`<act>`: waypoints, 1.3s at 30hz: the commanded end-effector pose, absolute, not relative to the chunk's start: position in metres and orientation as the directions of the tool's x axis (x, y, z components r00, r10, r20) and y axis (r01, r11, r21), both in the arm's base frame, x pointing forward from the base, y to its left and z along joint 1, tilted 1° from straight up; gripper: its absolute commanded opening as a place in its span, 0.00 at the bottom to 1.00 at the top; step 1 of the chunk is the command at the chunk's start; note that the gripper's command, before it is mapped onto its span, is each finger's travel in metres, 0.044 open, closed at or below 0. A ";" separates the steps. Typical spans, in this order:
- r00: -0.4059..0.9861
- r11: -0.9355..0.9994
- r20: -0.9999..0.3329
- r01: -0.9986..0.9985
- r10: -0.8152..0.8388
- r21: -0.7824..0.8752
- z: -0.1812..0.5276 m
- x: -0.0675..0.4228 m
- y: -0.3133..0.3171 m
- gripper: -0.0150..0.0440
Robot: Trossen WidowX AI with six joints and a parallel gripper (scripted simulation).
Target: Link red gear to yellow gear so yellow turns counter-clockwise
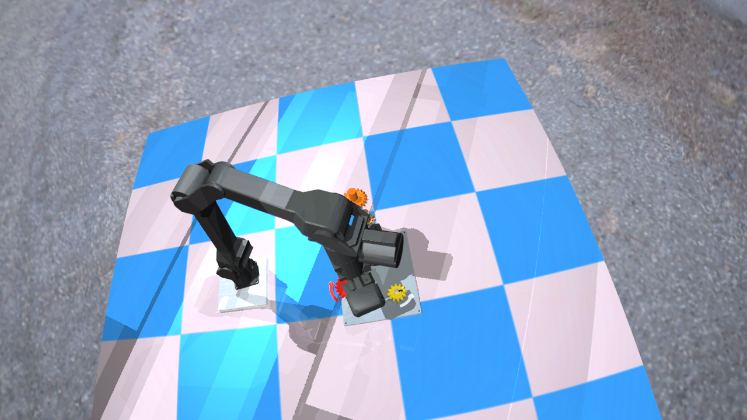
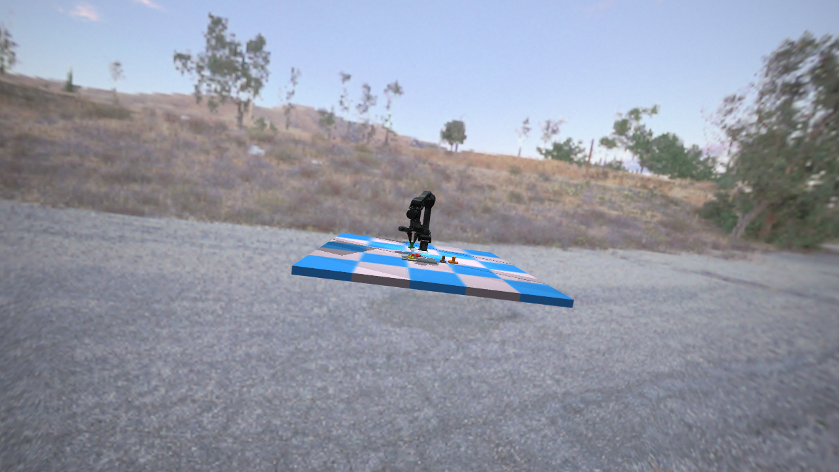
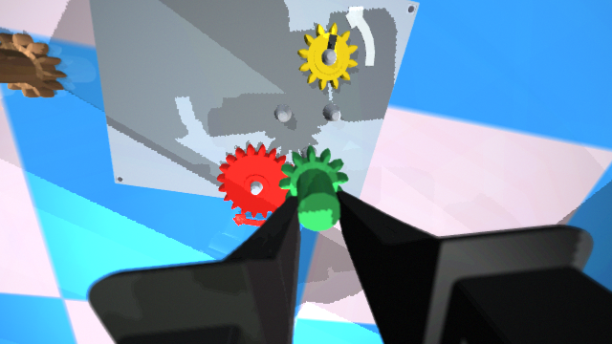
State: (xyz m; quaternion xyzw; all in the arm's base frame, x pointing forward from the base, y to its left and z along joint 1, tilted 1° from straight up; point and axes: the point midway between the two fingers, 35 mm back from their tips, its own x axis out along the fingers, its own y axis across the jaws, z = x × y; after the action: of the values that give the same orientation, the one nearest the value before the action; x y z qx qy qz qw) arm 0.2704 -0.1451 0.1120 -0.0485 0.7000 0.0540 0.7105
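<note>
Clamped on the stem of the green gear [image 3: 313,179] [image 2: 411,245], the pincer [image 3: 316,202] [image 2: 411,241] carries it above the grey board [image 3: 153,62] [image 1: 409,271], a placing step that likely calls for centring over the peg [image 3: 305,152] at its twelve o'clock, then lowering, with the red gear [image 3: 253,179] [image 1: 340,289] at ten and the yellow gear [image 3: 321,64] [image 1: 397,293] farther off at twelve.

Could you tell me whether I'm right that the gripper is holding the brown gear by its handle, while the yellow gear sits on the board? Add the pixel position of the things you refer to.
Not quite: the wrist view shows the gripper [image 3: 316,202] holding the green gear [image 3: 313,167] by its handle. The yellow gear [image 1: 397,294] [image 3: 321,63] does sit on the board [image 1: 360,318] [image 3: 158,62].
</note>
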 end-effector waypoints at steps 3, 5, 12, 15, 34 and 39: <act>0.014 0.989 -1.000 -0.148 0.006 0.004 0.113 0.270 -0.146 0.25; 0.014 0.989 -1.000 -0.148 0.006 0.004 0.113 0.270 -0.146 0.25; 0.014 0.977 -1.000 -0.212 0.006 0.003 0.109 0.271 -0.145 0.25; 0.014 0.961 -1.000 -0.278 0.006 0.002 0.104 0.270 -0.145 0.25; 0.014 0.980 -1.000 -0.201 0.006 0.003 0.078 0.271 -0.145 0.25; 0.014 0.998 -1.000 -0.067 0.006 0.005 0.070 0.271 -0.145 0.25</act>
State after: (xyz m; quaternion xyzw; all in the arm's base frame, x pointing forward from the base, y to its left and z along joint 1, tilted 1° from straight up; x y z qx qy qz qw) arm 0.2711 -0.1451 0.0751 -0.0488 0.6994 0.0535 0.7111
